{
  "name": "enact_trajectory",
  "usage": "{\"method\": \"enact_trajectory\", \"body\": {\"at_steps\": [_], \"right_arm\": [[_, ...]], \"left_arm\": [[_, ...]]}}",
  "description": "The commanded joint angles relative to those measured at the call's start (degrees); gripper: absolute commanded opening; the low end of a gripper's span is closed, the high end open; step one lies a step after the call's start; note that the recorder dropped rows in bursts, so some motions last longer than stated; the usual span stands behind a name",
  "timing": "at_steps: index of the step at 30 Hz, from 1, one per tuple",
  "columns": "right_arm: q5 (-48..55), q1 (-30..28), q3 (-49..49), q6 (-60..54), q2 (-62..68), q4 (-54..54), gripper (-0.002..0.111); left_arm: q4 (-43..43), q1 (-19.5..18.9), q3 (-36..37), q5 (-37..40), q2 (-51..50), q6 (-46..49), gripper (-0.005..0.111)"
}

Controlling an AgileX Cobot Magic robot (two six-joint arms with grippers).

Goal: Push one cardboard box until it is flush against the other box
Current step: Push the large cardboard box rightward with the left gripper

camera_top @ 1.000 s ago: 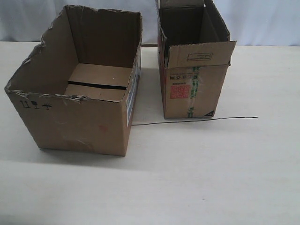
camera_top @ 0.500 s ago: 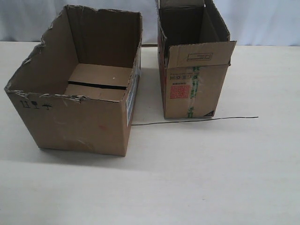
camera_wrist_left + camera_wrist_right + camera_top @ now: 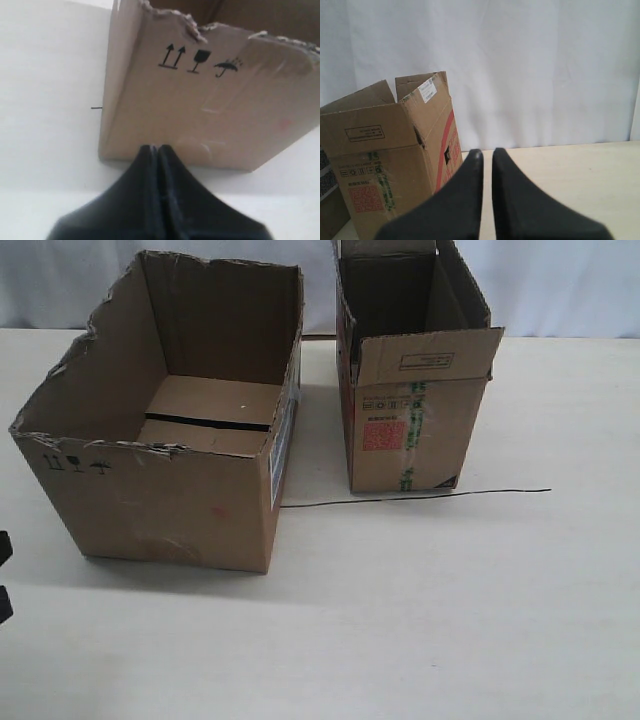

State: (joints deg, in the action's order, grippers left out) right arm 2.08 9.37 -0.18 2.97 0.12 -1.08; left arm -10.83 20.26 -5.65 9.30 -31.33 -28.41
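The cardboard box (image 3: 170,510), wide with a ragged torn rim, stands open on the left of the table. In the left wrist view its face with black symbols (image 3: 210,115) takes up the upper middle and right. The other box (image 3: 410,440), narrower with a red label and green tape, stands to its right across a gap; the right wrist view shows it (image 3: 385,170) too. My left gripper (image 3: 156,148) is shut and empty, its tips close to the wide box's lower edge; contact is unclear. It (image 3: 3,575) just shows at the exterior view's left edge. My right gripper (image 3: 487,152), shut but for a thin slit, holds nothing beside the narrow box.
A thin black line (image 3: 420,497) runs across the pale table (image 3: 450,600) in front of the narrow box. A strip of bare table (image 3: 320,440) separates the two boxes. A white curtain (image 3: 545,70) hangs behind the table.
The left gripper has come into the exterior view at the left edge, where nothing showed before. Neither box has moved.
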Motion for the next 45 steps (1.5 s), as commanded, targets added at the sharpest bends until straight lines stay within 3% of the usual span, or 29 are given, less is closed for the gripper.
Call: {"method": "enact_trajectory", "body": {"at_steps": [1,7,18,25,34,45], "right_arm": [[-0.49,0.10,0.18,-0.09,-0.12,0.44,0.005],[-0.49,0.10,0.18,-0.09,-0.12,0.44,0.005],[-0.49,0.10,0.18,-0.09,-0.12,0.44,0.005],[-0.49,0.10,0.18,-0.09,-0.12,0.44,0.005],[-0.49,0.10,0.18,-0.09,-0.12,0.44,0.005],[-0.49,0.10,0.18,-0.09,-0.12,0.44,0.005]], "left_arm": [[0.88,2.49,1.01,-2.87,-4.89,0.15,0.000],[-0.52,7.63,1.01,-7.88,-17.97,1.56,0.000],[-3.42,7.63,0.88,-25.90,-30.61,5.67,0.000],[2.33,7.63,0.88,-34.37,-35.84,12.57,0.000],[4.38,7.63,0.21,-41.30,-41.22,13.59,0.000],[4.05,7.63,-9.47,-38.32,-48.41,13.59,0.000]]}}
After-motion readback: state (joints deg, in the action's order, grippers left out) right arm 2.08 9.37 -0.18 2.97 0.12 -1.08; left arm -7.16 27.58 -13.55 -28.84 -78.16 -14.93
